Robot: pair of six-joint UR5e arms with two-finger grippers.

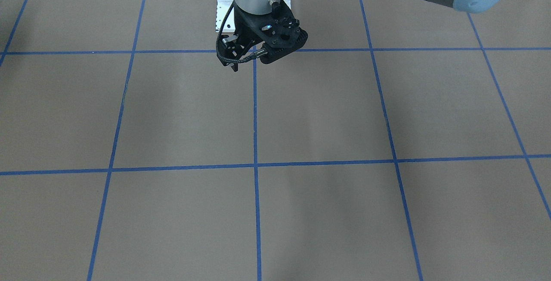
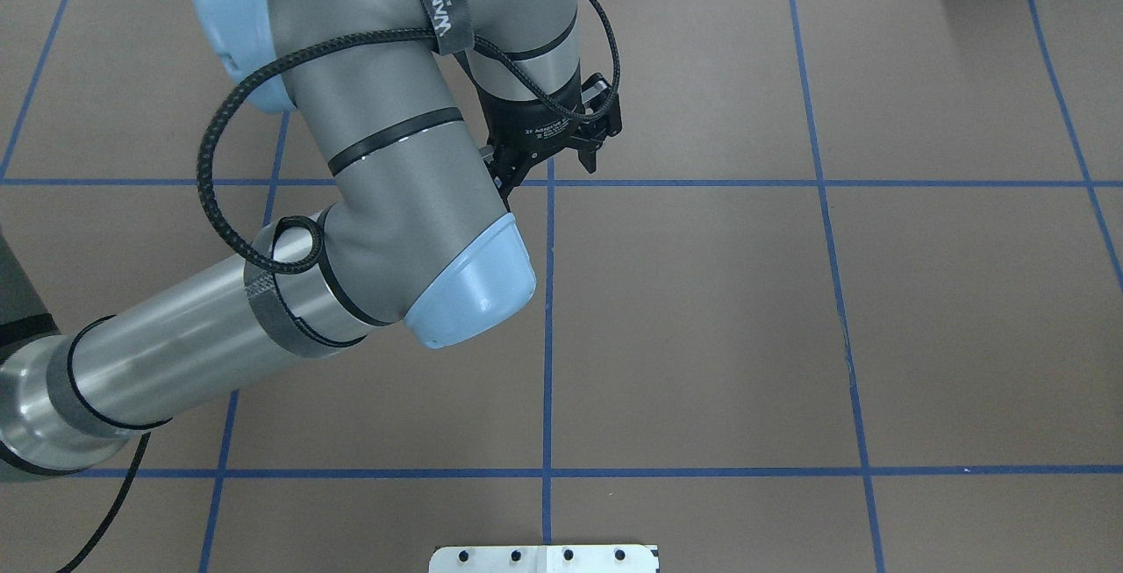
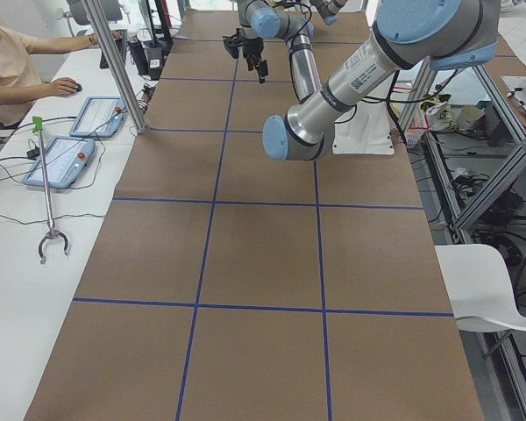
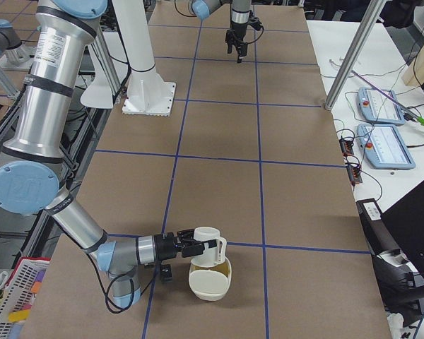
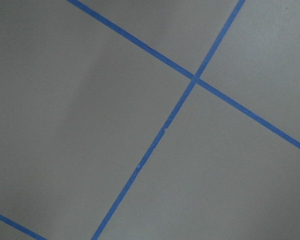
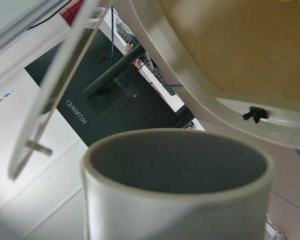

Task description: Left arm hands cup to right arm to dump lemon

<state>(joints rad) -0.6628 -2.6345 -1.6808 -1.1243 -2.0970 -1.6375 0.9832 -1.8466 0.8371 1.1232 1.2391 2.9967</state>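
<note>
While the left arm (image 2: 386, 204) holds the left gripper (image 2: 550, 178) high over the middle of the bench (image 2: 702, 310), its jaws stand spread wide with nothing between them. Its wrist view shows only a crossing of blue tape lines (image 5: 195, 79). A black strap on that arm reads "WANJEED" (image 2: 449, 3); the white print on the gripper body is too small to read.

At the right end of the bench the right arm (image 4: 49, 127) reaches low and level, with the right gripper (image 4: 192, 247) against the side of the white cup (image 4: 208, 244). Those jaws are clamped on the cup. The cup is tipped over, mouth down and handle away from the arm, just above a cream bowl (image 4: 210, 286). The right wrist view shows the cup's grey inside and, beyond it, a black monitor (image 6: 115, 115) lettered "HUAWEI".
</note>
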